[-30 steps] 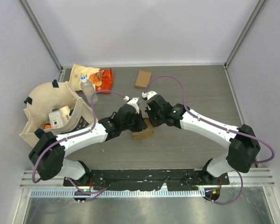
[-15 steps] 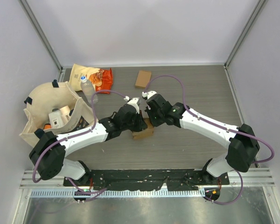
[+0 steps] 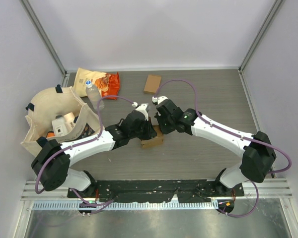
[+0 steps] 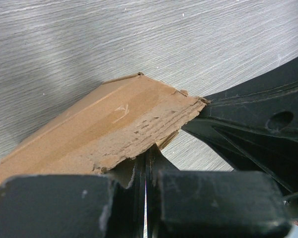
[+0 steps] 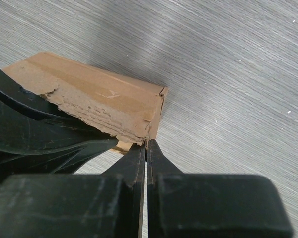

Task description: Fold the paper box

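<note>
We see the left gripper [image 4: 145, 166] clenched, its two fingers pressed flat together with only a hairline seam between them. Its tips sit right under the ragged, torn edge of the paper box [image 4: 104, 129], touching it. We cannot tell whether a thin layer of card is caught in that seam.

The right gripper [image 5: 145, 148] is clenched the same way. Its tips meet the lower corner of the box's layered end, and a small scrap of card shows just to the left of them. Here too we cannot tell whether anything is pinched.

The box has its raised box shape and is tilted over the grey table [image 3: 203, 94]. It reaches away from both sets of tips and is wedged between the two grippers, which face each other across it and nearly touch.

From above, we see a smaller brown carton [image 3: 152, 84] beyond the grippers and well apart from them. Off to the left gripper's left side there is a cream cloth bag [image 3: 54, 106]. A clear bottle [image 3: 94, 94] and a snack packet [image 3: 89, 79] lie beside the bag, toward the back.
</note>
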